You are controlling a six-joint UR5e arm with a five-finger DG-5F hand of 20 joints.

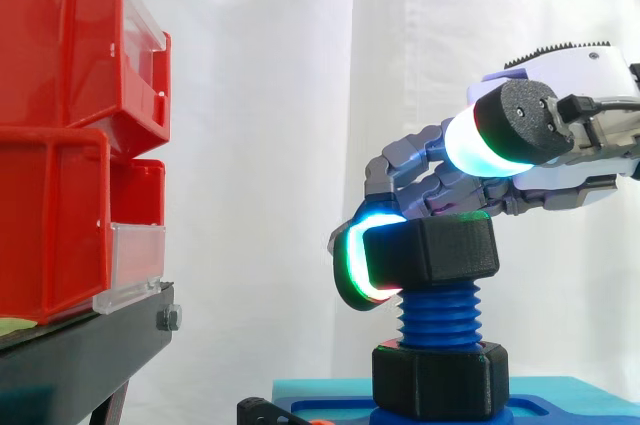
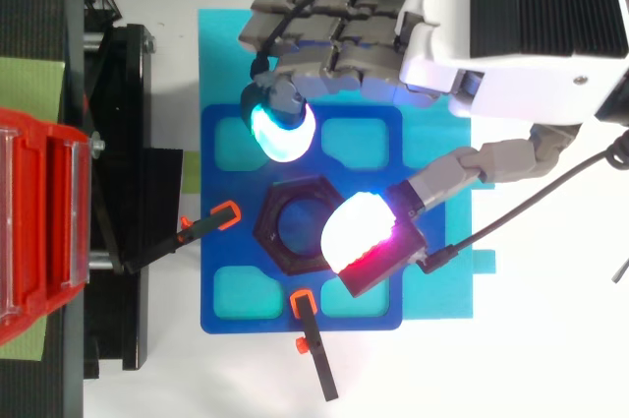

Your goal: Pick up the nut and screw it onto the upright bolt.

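Hand open near nut atop bolt (threads seen side-on).

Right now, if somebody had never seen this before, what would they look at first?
Probably the robot hand reaching in from the right, its glowing fingertips spread apart near the black nut. The nut sits on top of the blue upright bolt in the middle. After that, the bright red bins stacked on the left would catch the eye.
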